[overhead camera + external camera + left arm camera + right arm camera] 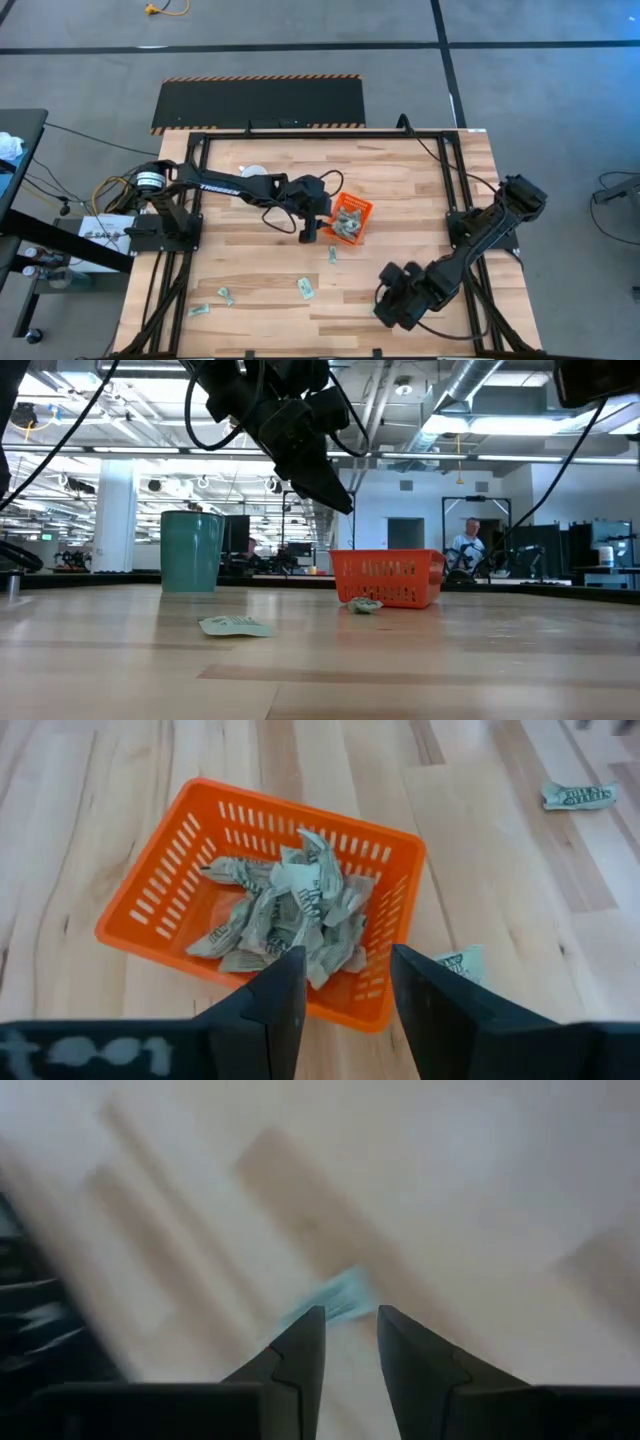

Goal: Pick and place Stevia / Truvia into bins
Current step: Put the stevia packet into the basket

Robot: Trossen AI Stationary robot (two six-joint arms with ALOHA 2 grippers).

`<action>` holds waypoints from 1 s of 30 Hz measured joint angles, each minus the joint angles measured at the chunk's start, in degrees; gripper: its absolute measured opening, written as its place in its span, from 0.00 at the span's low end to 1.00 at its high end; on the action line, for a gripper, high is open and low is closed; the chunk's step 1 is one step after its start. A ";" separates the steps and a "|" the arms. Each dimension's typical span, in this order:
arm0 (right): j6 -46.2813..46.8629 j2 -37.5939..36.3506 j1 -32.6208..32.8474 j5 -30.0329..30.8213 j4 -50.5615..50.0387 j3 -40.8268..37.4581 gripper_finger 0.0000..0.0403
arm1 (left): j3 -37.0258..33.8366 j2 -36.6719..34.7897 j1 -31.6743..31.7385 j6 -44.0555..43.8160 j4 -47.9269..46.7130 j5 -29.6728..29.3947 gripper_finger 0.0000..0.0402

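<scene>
Left end effector [345, 995] hangs open over the orange bin [160, 890]; we note sachets [285, 910] heaped inside it.

White block lettering reading "TROSSEN" runs along the dark forearm of the left arm [215, 185], just left of the square bright-orange plastic basket [364, 208]. Print on the pale green-and-white paper sachets [290, 910] heaped inside that basket is too small to read.
</scene>
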 joint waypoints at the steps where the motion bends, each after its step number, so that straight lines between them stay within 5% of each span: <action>1: 0.93 0.00 0.10 -1.29 1.74 0.00 0.22 | 0.00 0.00 0.00 0.00 -0.01 0.00 0.34; 8: 4.38 0.00 -0.66 -9.88 6.46 0.02 0.22 | -0.22 0.04 0.04 -0.15 0.06 -0.11 0.34; 14: 4.70 0.00 -1.49 -10.61 5.91 0.02 0.23 | -0.22 0.04 0.02 -0.17 0.10 -0.11 0.34; 30: 11.21 8.98 -2.80 -15.86 8.02 0.76 0.53 | -0.22 0.07 0.04 -0.20 0.21 -1.14 0.34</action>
